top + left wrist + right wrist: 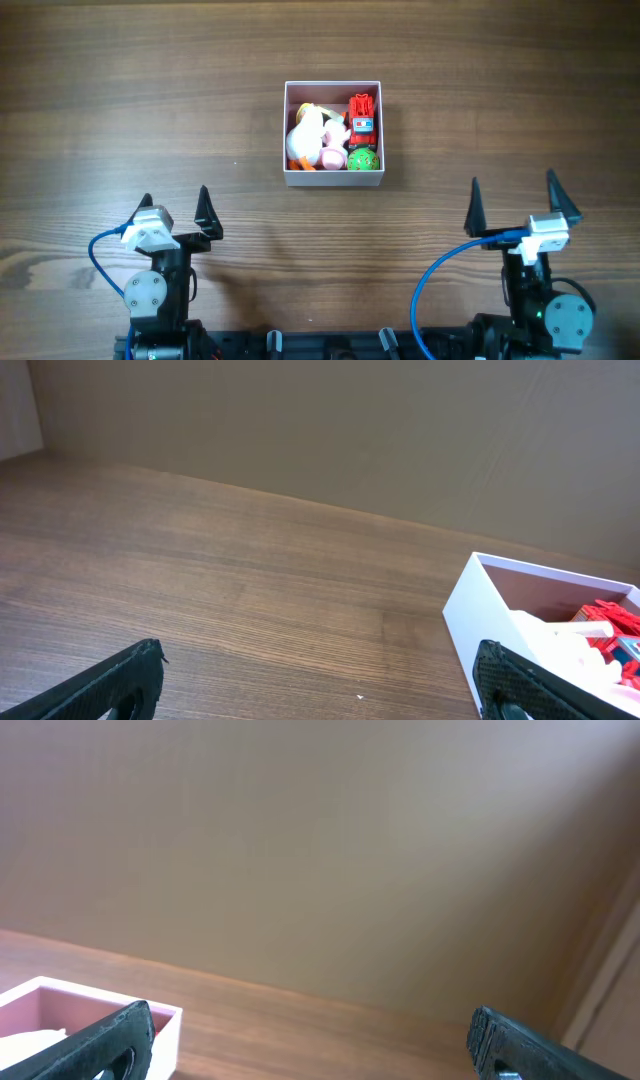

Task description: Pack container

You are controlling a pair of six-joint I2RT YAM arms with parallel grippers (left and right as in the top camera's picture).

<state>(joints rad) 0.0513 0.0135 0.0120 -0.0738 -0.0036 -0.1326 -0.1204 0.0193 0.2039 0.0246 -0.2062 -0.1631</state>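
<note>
Your L jaws are released and spread wide, w/ nothing btwn them. The L fingers [205, 210], black and pointed, aim away from the arm base over bare dark brown wood-grain tabletop [120, 90]. Your R jaws are the same: wide apart, gripping nothing, R fingers [474, 205] also over bare wood. A blue cable [100, 255] loops beside the L arm and a second blue cable [437, 275] beside the R arm.

Further out, the small square white-walled container [333, 181] w/ dusty pink interior sits upright near the tabletop's middle. It is farther out than both jaws, roughly btwn the two arms and well apart from each.

Inside, on the L side, lies a white plush toy [307, 132] w/ orange bits. A red toy vehicle [361, 114] sits in the far R corner, a green spotted ball [363, 159] in the near R corner, and a small pink toy [331, 157] just beside the ball. Can't tell what the pink one is.

In the L wrist view the container [470, 622] shows at lower R, its white corner just past the R-hand fingertip, red toy peeking over the rim. In the R wrist view only a pink-lined corner [166, 1032] shows at lower L, behind the L-hand fingertip. A plain beige wall [320, 850] is beyond.
</note>
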